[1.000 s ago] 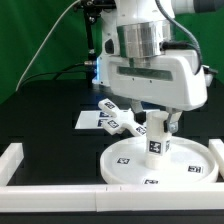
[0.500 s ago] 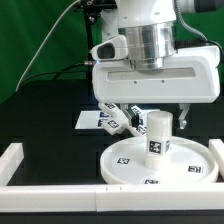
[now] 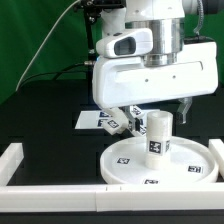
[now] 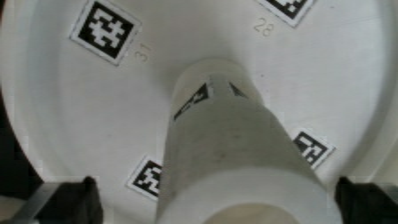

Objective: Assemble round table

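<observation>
My gripper [image 3: 160, 108] hangs spread open, grasping nothing, wrist pointing straight down. Directly beneath it the short thick cylinder [image 3: 158, 136] stands upright, long axis vertical, on the middle of the round disc [image 3: 122, 166] on the worktop [image 3: 50, 110]. My fingertips flank it without touching. I judge a straight descent would meet it.

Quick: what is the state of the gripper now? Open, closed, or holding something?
Gripper: open, holding nothing; its fingertips are wide apart and not touching the short thick cylinder.
</observation>
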You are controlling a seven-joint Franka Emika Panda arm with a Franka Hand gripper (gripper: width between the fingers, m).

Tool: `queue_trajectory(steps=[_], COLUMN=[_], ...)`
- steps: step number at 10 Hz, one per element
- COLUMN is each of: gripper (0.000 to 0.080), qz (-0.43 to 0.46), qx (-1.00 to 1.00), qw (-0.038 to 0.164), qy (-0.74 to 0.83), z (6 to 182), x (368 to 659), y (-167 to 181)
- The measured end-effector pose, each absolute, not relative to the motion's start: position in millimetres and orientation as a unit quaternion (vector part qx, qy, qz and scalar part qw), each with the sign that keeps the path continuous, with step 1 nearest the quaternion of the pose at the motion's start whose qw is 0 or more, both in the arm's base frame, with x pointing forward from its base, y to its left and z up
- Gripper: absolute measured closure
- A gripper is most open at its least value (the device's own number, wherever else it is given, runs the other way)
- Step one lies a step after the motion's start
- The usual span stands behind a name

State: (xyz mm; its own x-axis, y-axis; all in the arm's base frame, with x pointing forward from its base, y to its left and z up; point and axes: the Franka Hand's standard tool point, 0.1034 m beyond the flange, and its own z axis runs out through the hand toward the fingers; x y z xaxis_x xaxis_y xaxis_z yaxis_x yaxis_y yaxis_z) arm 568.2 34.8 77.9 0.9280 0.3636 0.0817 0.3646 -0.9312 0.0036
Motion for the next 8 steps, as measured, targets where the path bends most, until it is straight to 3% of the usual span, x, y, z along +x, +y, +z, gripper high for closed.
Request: queue_trajectory(steps=[4,5,8], gripper=[0.0173,0.0344,0.0397], qz=[-0.026,-0.026,-0.025], qx=[-0.979,-0.981,-0.995], qw=[0.009,0.009,0.012], qy=[-0.202,-0.192,-0.092], z=[76.1,76.0,75.9], x=[563.9,563.8,563.7], y=[37.8,38.0,38.0])
